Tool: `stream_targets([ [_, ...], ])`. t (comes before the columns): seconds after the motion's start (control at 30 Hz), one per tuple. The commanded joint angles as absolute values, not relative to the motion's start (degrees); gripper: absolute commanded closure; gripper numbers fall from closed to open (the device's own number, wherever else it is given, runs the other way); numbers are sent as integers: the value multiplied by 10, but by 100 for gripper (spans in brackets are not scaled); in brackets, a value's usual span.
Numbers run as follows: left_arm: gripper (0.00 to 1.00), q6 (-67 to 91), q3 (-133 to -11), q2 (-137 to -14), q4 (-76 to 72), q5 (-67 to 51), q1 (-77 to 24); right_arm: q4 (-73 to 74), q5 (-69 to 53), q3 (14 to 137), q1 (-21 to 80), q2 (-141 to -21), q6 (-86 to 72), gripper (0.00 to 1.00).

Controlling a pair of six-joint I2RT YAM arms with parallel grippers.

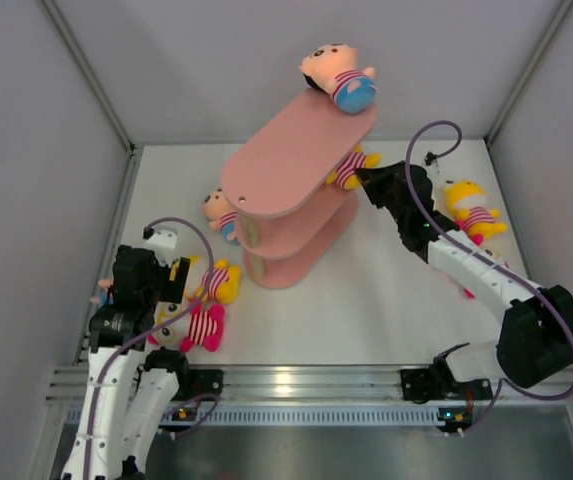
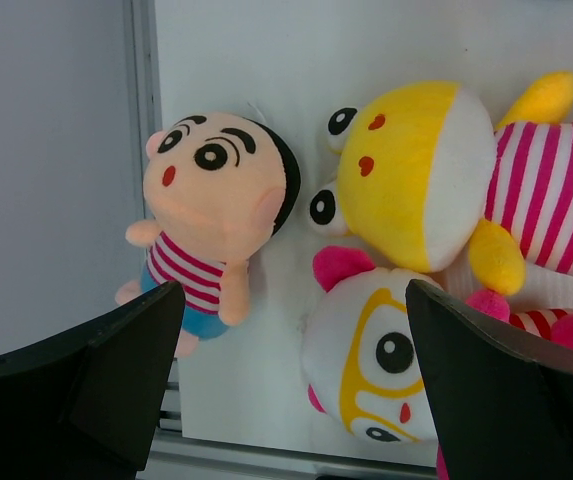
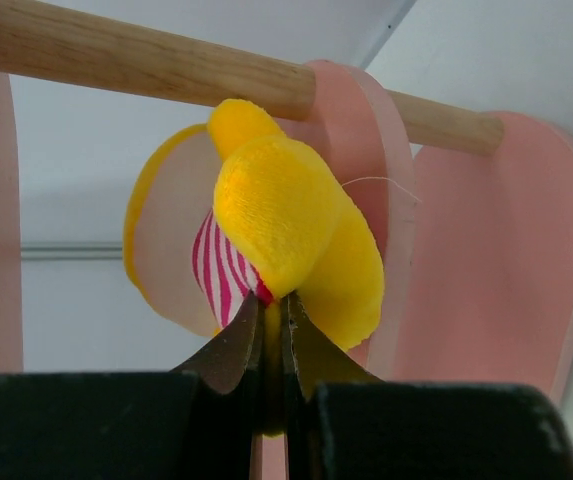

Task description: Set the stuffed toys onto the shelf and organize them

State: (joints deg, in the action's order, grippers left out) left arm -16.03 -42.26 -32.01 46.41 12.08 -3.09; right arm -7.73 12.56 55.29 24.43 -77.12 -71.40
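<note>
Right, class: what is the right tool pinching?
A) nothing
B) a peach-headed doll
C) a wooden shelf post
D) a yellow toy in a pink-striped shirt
D: the right tool is shut on the yellow toy, whose pink-and-white stripes show, held up against the pink shelf.

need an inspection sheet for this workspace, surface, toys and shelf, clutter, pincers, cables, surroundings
surface: white table, toys lying on both sides
job's things: pink shelf standing mid-table; top doll on its top tier; held yellow toy at its edge under the top tier; small doll on the table beside it; right yellow toy on the table; near left, a corner doll, left yellow toy and pink toy
clutter: nothing seen
pincers: left pincer open above the near-left toys; right pincer shut on the held yellow toy
cables: purple cable looped along each arm
surroundings: grey walls, metal rail at the near edge
</note>
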Motion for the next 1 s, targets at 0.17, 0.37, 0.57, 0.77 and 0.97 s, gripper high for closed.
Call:
stream_targets([
  [0.17, 1, -160, -419, -320, 456, 123, -28, -113, 92, 596, 238, -812, -692, 76],
  [0.37, 1, -162, -417, -320, 456, 116, -28, -84, 97, 563, 220, -742, -636, 41],
  [0.57, 1, -164, -417, -320, 457, 113, -28, 34, 97, 564, 186, -633, -492, 20],
  [0.77, 1, -163, -417, -316, 456, 113, -28, 114, 120, 491, 96, -525, -448, 16],
  [0.97, 1, -176, -413, -329, 456, 107, -28, 119, 3, 413, 10, -462, -423, 16],
])
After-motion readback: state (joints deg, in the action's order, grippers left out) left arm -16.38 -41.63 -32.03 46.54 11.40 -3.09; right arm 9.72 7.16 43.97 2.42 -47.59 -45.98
